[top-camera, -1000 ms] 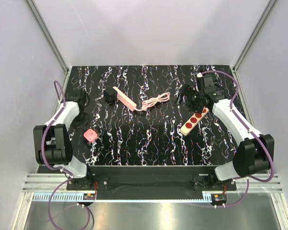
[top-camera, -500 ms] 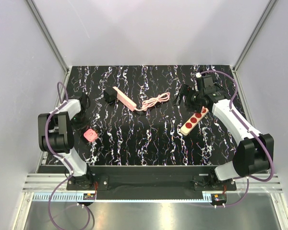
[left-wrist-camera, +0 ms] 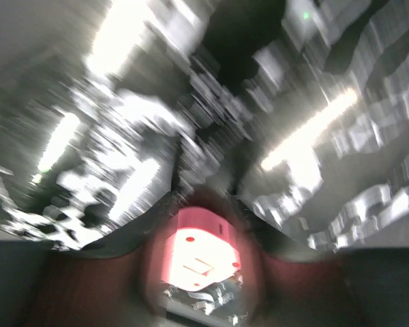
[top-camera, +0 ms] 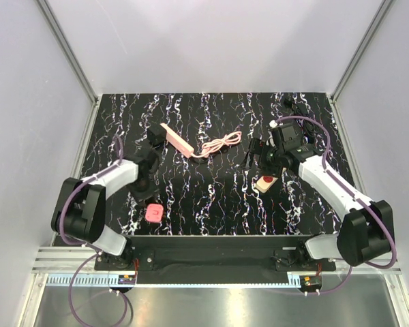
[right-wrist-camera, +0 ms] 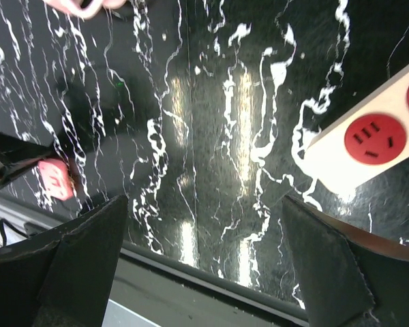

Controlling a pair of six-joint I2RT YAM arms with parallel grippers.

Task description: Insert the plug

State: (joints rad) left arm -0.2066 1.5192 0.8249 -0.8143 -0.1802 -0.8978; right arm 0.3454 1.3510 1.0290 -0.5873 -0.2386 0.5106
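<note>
left gripper (left-wrist-camera: 203,238): pinching the pink plug (top-camera: 153,213) between its fingers, wrist view motion-blurred | right gripper (right-wrist-camera: 204,204): jaws spread wide, nothing between them | white power strip (right-wrist-camera: 368,139): red sockets up, just ahead of right gripper's right-hand finger | pink plug: far beyond its other finger, not in any socket

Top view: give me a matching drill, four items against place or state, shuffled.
Items:
1. pink plug
2. white power strip
3. pink cable
4. right tool

Place or state:
A. open wide
B. looped, centre back
C. at the front, left of centre
D. partly hidden under the right arm

Pairs: 1-C, 2-D, 3-B, 4-A
</note>
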